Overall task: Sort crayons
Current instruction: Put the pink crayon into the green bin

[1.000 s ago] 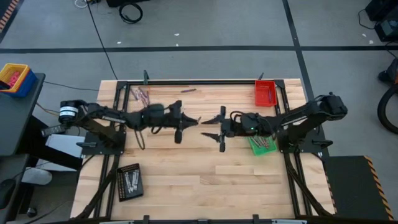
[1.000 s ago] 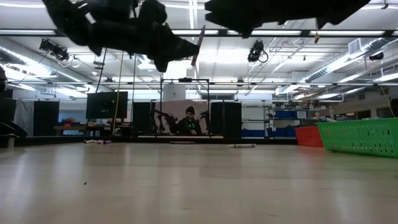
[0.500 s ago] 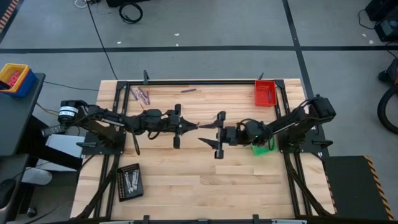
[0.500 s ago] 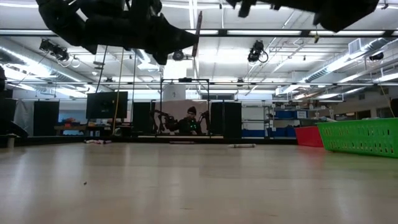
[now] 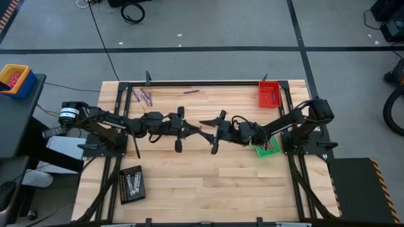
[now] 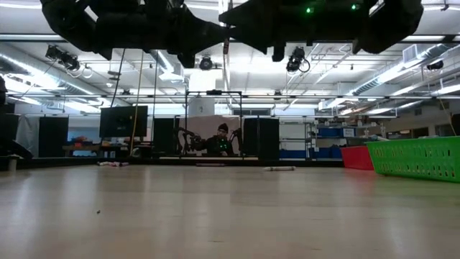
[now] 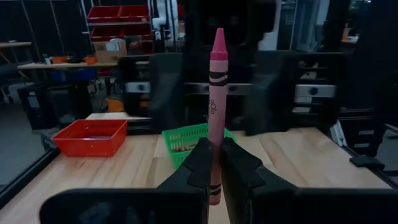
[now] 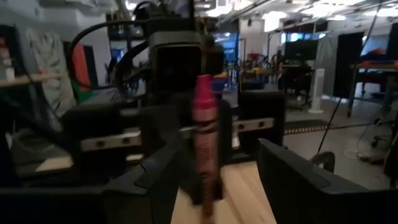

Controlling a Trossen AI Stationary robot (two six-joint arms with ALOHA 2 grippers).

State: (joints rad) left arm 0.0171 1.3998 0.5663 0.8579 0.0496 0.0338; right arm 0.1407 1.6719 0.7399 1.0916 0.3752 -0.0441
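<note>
A pink crayon (image 7: 215,106) stands upright in the air over the table's middle, with my left gripper (image 7: 216,148) shut on it. My right gripper (image 8: 217,150) faces it from the table's right, open, one finger on either side of the crayon (image 8: 204,140) without touching it. In the high view the two grippers meet at the centre, left (image 5: 194,129) and right (image 5: 206,131). Several purple crayons (image 5: 144,96) lie at the far left of the table and one more (image 5: 191,91) lies near the far edge. My left gripper pinches the crayon's lower part (image 7: 214,163) between its two fingers. The fingers (image 7: 239,165) come level from the table's left and lie across the crayon. The crayon stands upright, tip up, lifted clear of the table.
A red tray (image 5: 269,94) sits at the far right. A green tray (image 5: 266,147) lies under my right arm, and a black tray (image 5: 131,184) with pale sticks sits near left. A metal frame (image 5: 202,82) borders the table. A person sits in the room beyond (image 6: 223,140).
My right gripper has come down and toward the table's left, up to the crayon, and now brackets it with open fingers. My left gripper has drifted slightly toward the near edge, and the crayon has gone from tilted to upright.
</note>
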